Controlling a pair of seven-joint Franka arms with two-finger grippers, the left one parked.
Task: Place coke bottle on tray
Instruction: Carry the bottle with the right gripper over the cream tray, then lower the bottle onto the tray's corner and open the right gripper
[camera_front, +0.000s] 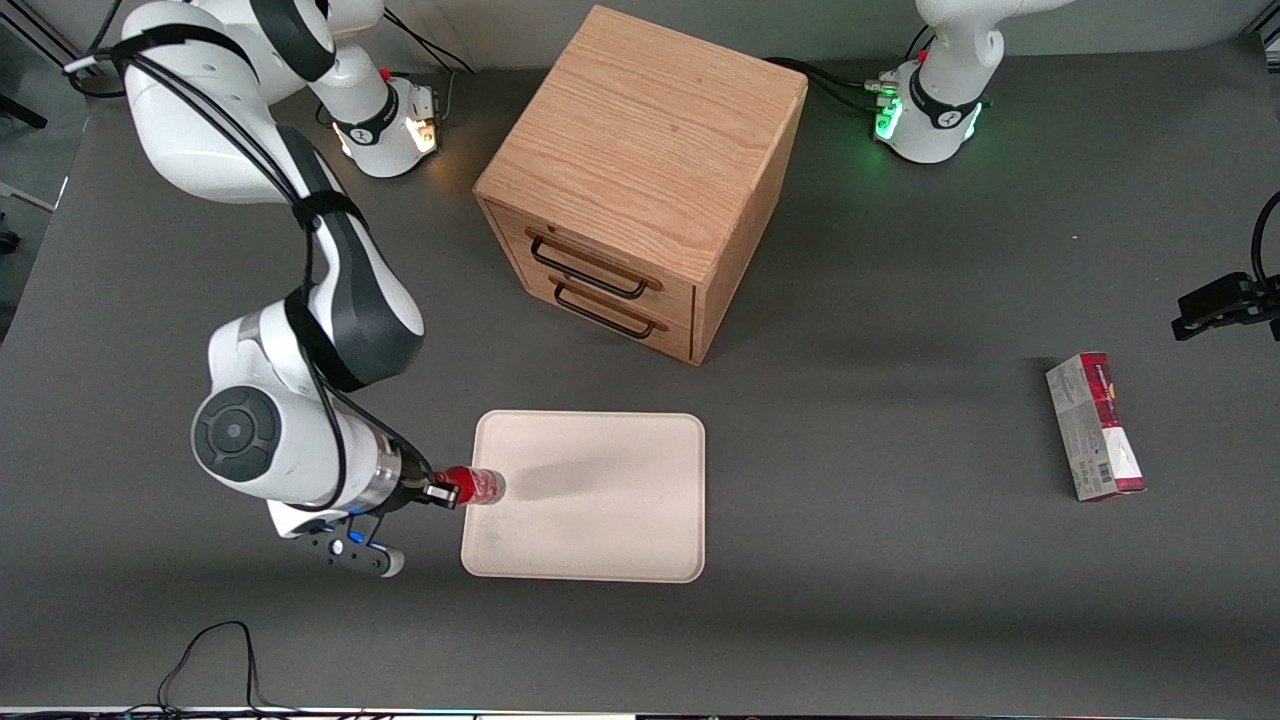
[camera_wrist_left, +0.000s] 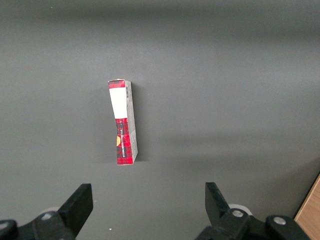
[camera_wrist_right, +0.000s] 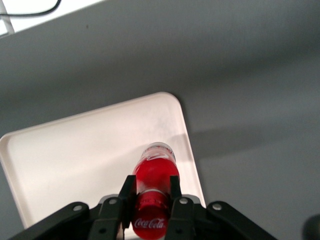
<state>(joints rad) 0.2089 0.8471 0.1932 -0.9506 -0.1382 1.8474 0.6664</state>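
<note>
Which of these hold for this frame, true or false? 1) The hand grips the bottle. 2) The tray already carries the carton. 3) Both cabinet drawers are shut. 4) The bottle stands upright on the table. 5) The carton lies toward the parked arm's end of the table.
1) True: the hand is shut on the bottle, one finger on each side of it.
2) False: the tray carries no carton; the carton lies on the table.
3) True: both drawers of the cabinet look shut.
4) False: the bottle is held over the tray's edge nearest the working arm.
5) True: it lies toward the parked arm's end.
</note>
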